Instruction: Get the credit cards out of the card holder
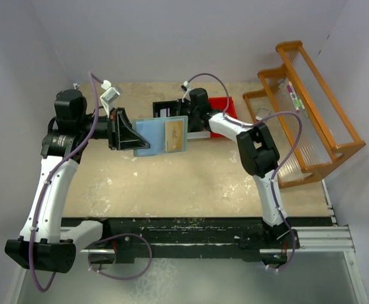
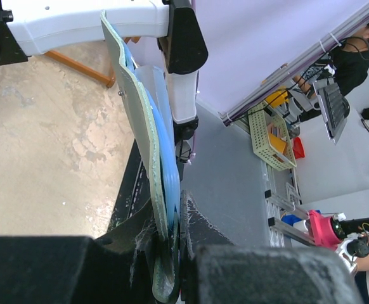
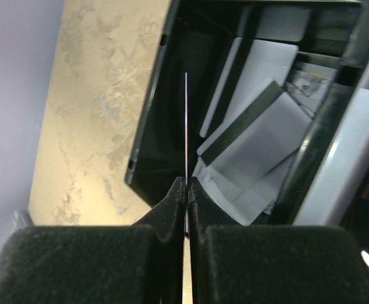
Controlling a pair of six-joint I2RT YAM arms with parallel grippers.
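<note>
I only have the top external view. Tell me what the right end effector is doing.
Observer: The right end effector is shut on a thin card, seen edge-on in its wrist view.
Operator: Report what lies past it.
Observer: A black bin holding pale cards, one with a dark stripe.
Operator: Check the left grip.
Observer: The left end effector is clamped on the card holder, no gap showing.

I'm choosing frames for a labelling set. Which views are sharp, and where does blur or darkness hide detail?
Top external: evenly lit, sharp, card holder clear. Left wrist: left gripper a dark blur up close. Right wrist: right gripper dark and out of focus, its credit card edge-on, only a thin line; black bin dim inside.
</note>
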